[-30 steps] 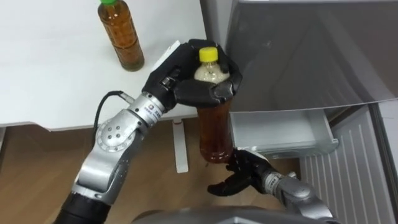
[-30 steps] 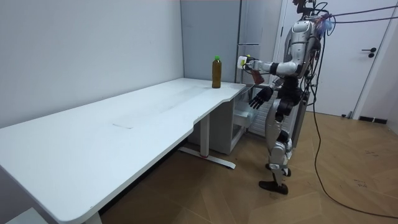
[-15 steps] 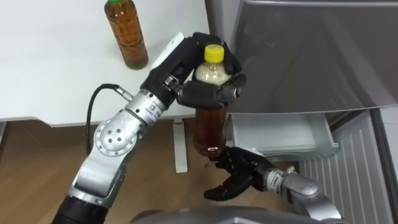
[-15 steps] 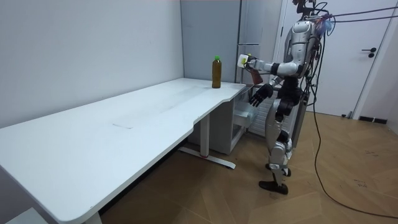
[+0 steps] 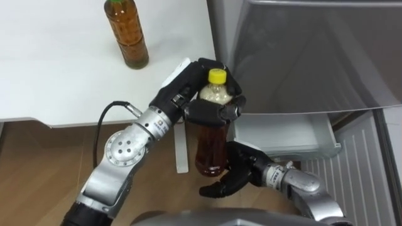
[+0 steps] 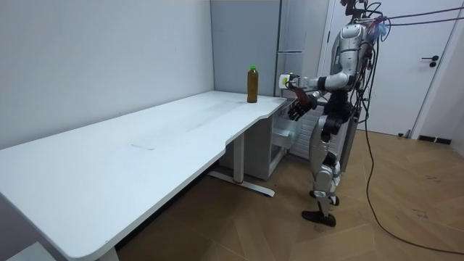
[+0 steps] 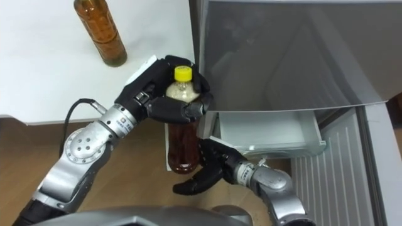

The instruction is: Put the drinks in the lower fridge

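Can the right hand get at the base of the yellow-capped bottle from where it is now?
Probably yes. The right hand is open just beside the base of the yellow-capped bottle, with nothing between them. The left hand is curled round its neck, leaving the lower body bare.

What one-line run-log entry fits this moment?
left hand: shut on bottle | right hand: open near bottle base | fridge drawer: open | other bottle: on table
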{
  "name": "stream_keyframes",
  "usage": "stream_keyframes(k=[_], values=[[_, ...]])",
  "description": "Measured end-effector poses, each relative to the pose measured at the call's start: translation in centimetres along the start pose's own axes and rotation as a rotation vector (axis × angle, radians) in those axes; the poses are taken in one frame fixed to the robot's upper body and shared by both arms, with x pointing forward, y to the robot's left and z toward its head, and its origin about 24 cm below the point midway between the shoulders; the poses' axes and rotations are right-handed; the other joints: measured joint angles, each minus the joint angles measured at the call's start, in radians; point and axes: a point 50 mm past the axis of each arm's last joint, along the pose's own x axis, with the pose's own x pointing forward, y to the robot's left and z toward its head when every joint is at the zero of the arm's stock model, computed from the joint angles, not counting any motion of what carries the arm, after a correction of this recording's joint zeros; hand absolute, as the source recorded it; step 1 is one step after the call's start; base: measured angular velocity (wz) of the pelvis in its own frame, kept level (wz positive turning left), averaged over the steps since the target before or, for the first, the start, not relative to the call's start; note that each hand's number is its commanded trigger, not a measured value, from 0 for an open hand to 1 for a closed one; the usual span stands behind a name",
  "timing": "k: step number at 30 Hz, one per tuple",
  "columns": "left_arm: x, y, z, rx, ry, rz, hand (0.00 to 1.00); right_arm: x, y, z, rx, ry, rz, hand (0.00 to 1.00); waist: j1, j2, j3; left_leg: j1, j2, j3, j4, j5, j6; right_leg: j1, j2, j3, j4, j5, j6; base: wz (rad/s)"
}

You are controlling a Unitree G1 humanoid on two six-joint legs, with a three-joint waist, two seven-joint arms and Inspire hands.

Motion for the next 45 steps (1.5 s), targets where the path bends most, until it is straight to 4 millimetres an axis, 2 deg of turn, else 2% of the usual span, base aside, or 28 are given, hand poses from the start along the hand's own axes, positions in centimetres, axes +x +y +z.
stream_keyframes(k=[13,18,23,24,25,40,41,42,43,45], values=[[-0.3,-0.9,-0.7,0.020,0.040,-0.078,1.00,0.3,0.9,2.0,0.053,-0.129,0.075,0.00,-0.002,0.005,-0.0034,-0.030,0.000,-0.002,0.007,-0.002,0.003,-0.031,0.001,0.005,0.007,0.000,0.000,-0.01],[-0.4,-1.2,-1.2,0.016,0.062,-0.091,1.00,0.3,1.0,2.0,0.060,-0.131,0.083,0.00,-0.001,0.007,-0.0033,-0.032,-0.001,-0.001,0.008,-0.002,0.004,-0.031,0.000,0.007,0.007,0.000,0.000,0.01],[-0.4,-1.4,-1.8,0.008,0.087,-0.099,1.00,0.4,1.1,2.0,0.064,-0.131,0.085,0.01,0.002,0.023,-0.0010,-0.030,0.000,-0.001,0.006,-0.002,0.004,-0.033,0.001,0.006,0.016,0.001,0.000,0.00],[-0.4,-1.5,-1.8,0.008,0.087,-0.099,1.00,0.4,1.2,2.0,0.068,-0.135,0.087,0.19,0.001,0.024,-0.0008,-0.030,0.000,0.000,0.006,-0.002,0.004,-0.033,0.001,0.006,0.016,0.001,0.000,0.00],[-0.4,-1.5,-1.8,0.007,0.088,-0.099,1.00,0.4,1.2,2.0,0.078,-0.142,0.089,0.98,0.001,0.026,-0.0007,-0.032,0.000,0.001,0.006,-0.002,0.004,-0.033,0.001,0.005,0.017,0.001,0.000,0.00],[-0.4,-1.5,-1.6,0.015,0.059,-0.066,1.00,0.4,1.5,2.2,0.117,-0.172,0.131,1.00,0.003,0.020,-0.0024,-0.031,-0.001,0.004,0.009,-0.002,0.004,-0.034,0.000,0.005,0.016,0.001,0.000,0.00],[-0.4,-1.5,-1.6,0.013,0.058,-0.059,0.94,0.3,1.5,2.2,0.123,-0.178,0.139,1.00,0.003,0.018,-0.0018,-0.031,-0.001,0.004,0.011,-0.002,0.004,-0.033,0.000,0.005,0.016,0.001,0.000,0.00],[-0.4,-1.4,-1.6,0.010,0.058,-0.055,0.73,0.3,1.5,2.2,0.127,-0.181,0.140,1.00,0.003,0.017,-0.0013,-0.032,-0.001,0.004,0.011,-0.002,0.004,-0.033,0.000,0.005,0.016,0.001,0.000,0.00],[-0.4,-1.4,-1.5,0.004,0.054,-0.053,0.00,0.3,1.5,2.2,0.133,-0.184,0.140,1.00,0.003,0.016,-0.0016,-0.032,-0.001,0.004,0.012,-0.002,0.004,-0.033,0.000,0.004,0.016,0.001,0.000,0.00],[-0.4,-1.5,-1.5,0.004,0.049,-0.056,0.00,0.3,1.5,2.2,0.137,-0.186,0.137,1.00,0.003,0.013,-0.0018,-0.032,-0.001,0.004,0.012,-0.002,0.004,-0.033,0.000,0.004,0.016,0.001,0.000,0.00]])
